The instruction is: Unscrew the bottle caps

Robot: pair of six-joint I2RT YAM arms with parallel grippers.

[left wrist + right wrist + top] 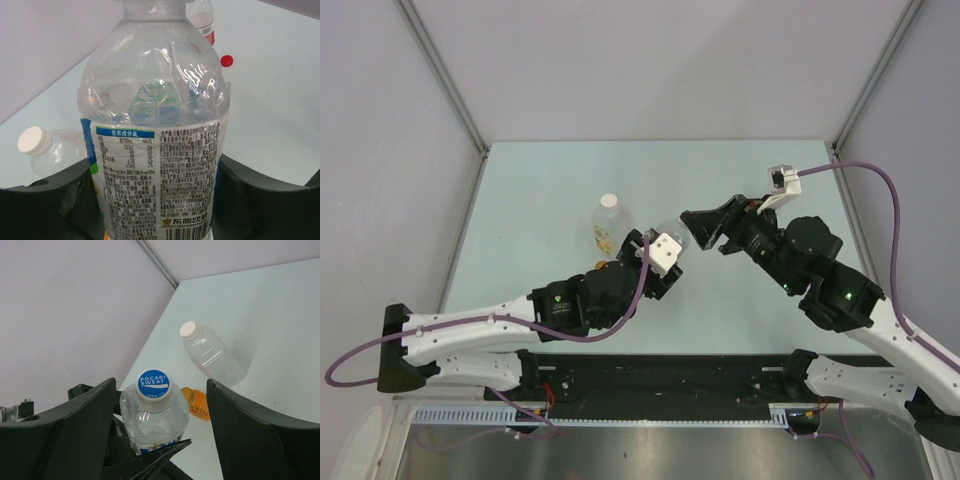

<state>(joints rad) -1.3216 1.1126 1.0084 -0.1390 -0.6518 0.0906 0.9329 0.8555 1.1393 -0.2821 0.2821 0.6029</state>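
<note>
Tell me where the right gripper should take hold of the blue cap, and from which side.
I would grip the blue cap on its round side wall, one finger on each side, coming over the top along the neck. Its printed face points at the right gripper, whose open jaws flank it, and the left gripper clamps the bottle body below.

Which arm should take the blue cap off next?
Right. The right claw is open, its jaws on either side of the blue cap and not yet touching it. The left claw is shut on the bottle body, bracing it, so it can't turn the cap.
</note>
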